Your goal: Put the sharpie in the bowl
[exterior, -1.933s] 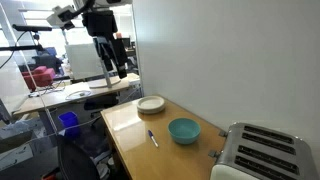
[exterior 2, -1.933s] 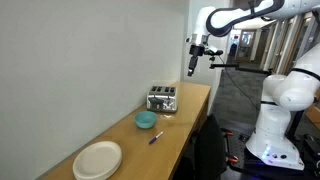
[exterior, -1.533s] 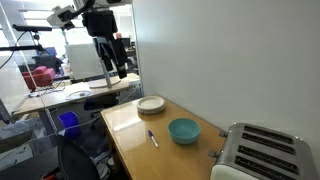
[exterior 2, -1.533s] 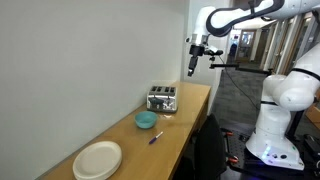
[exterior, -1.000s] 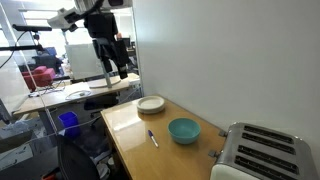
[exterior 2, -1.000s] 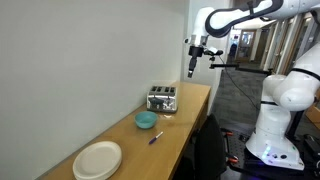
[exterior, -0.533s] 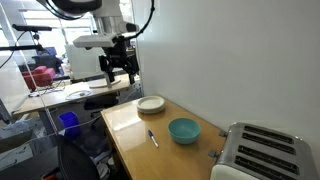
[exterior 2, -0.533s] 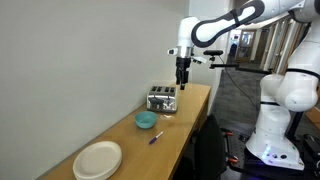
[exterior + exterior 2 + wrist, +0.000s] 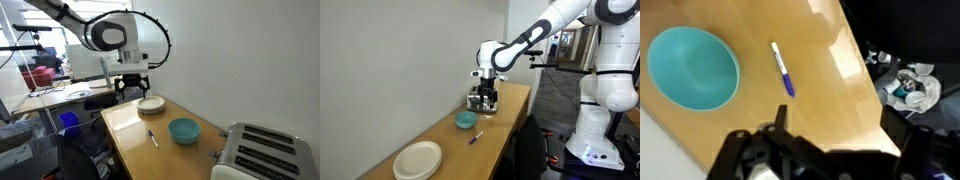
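In an exterior view the gripper (image 9: 132, 94) hangs above the far end of the wooden surface (image 9: 125, 125), near the white plates (image 9: 151, 104). Its jaws look parted and hold nothing. The sharpie (image 9: 153, 138) lies flat on the surface, near the bowl (image 9: 183, 130) but not touching it, and a toaster (image 9: 265, 152) is cut off at the frame edge. In an exterior view the gripper (image 9: 488, 103) covers part of the toaster, and the sharpie (image 9: 475, 138) is a mere sliver. In the wrist view the sharpie (image 9: 782, 70) shows a pale barrel and a darker end, lying apart from the bowl (image 9: 692, 67). The gripper there is a dark blur, so the jaws' spread is unreadable. The pen is probably light, stiff, smooth and apt to roll, so a pinch across mid-barrel seems best.
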{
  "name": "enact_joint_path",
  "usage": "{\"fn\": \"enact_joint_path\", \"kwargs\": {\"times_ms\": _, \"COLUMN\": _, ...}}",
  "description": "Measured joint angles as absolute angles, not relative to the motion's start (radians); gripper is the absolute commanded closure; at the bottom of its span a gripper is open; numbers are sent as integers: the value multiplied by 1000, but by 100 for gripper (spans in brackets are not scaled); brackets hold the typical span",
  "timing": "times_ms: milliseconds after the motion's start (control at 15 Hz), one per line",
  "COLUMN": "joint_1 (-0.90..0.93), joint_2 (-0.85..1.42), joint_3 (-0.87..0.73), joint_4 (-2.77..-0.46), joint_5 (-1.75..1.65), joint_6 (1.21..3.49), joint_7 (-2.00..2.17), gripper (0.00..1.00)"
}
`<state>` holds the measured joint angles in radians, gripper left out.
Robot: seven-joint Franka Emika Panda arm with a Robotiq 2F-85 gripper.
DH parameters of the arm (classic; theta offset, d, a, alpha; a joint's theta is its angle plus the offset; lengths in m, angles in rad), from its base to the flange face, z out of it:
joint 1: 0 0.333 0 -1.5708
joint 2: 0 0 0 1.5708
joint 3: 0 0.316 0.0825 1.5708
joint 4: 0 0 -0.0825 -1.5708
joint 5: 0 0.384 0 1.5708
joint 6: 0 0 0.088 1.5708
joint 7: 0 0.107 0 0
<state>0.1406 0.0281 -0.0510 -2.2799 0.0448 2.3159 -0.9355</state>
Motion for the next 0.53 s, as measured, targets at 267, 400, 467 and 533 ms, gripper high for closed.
{"fn": "enact_joint_path", "kwargs": {"times_ms": 267, "joint_1": 98, "joint_2": 158, "joint_3": 6, "joint_4": -2203, "joint_5": 93, "joint_6": 2318, "joint_7": -1166, "gripper": 0}}
{"fn": "enact_joint_path", "kwargs": {"times_ms": 400, "joint_1": 72, "joint_2": 200, "joint_3": 37, "joint_4": -2175, "joint_5": 104, "joint_6": 2318, "joint_7": -1239, "gripper": 0}}
{"fn": "enact_joint_path", "kwargs": {"times_ms": 467, "joint_1": 61, "joint_2": 214, "joint_3": 48, "joint_4": -2165, "joint_5": 104, "joint_6": 2318, "joint_7": -1258, "gripper": 0}}
{"fn": "enact_joint_path", "kwargs": {"times_ms": 533, "joint_1": 55, "joint_2": 222, "joint_3": 55, "joint_4": -2161, "joint_5": 103, "joint_6": 2318, "joint_7": -1260, "gripper": 0}}
